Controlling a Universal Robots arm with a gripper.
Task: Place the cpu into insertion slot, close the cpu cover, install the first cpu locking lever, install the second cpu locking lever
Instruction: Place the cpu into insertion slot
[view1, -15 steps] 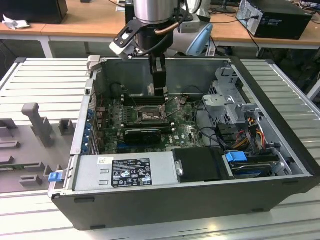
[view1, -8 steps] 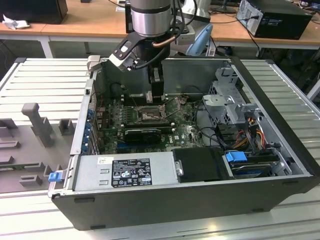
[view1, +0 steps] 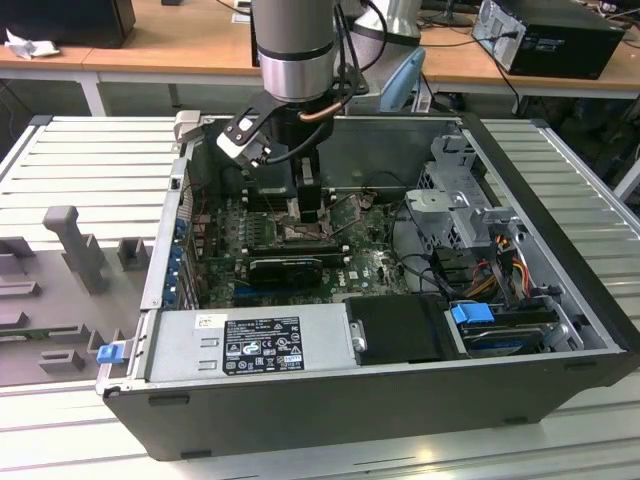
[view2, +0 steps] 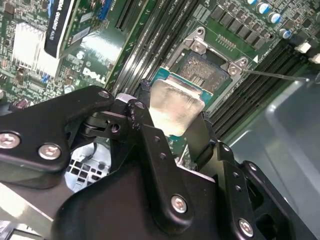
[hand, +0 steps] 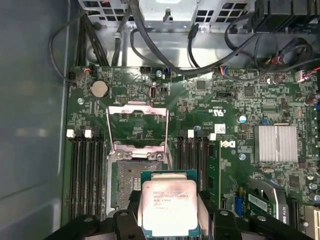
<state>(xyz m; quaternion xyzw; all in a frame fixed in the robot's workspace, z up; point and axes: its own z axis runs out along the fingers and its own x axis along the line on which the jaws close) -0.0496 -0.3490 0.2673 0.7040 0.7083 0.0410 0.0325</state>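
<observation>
chip in the jaws over the open socket

the open computer case (view1: 350, 420) takes up the middle of the exterior view, on a ribbed metal table (view1: 90, 160). the robot arm (view1: 295, 50) comes down into it from the upper middle of the frame. a grey power supply (view1: 250, 345) lies along the case's near side, toward the exterior view's left.

the green board (hand: 225, 110) covers the case floor, with a black graphics card (view1: 285, 268) just in front of the arm's tip. the gripper (view1: 305, 215) hangs low over the board, upper centre of the case.

in both wrist views its black fingers (view2: 145, 100) are clenched on the cpu (hand: 169, 207), one on each of two opposite edges, silvery face toward the cameras. the cpu hides part of the insertion slot (hand: 129, 180) and does not lie inside its frame. the slot's dull centre is bare. the cpu cover (hand: 137, 106) is swung open, folded back from the slot on the side away from the cpu.
</observation>
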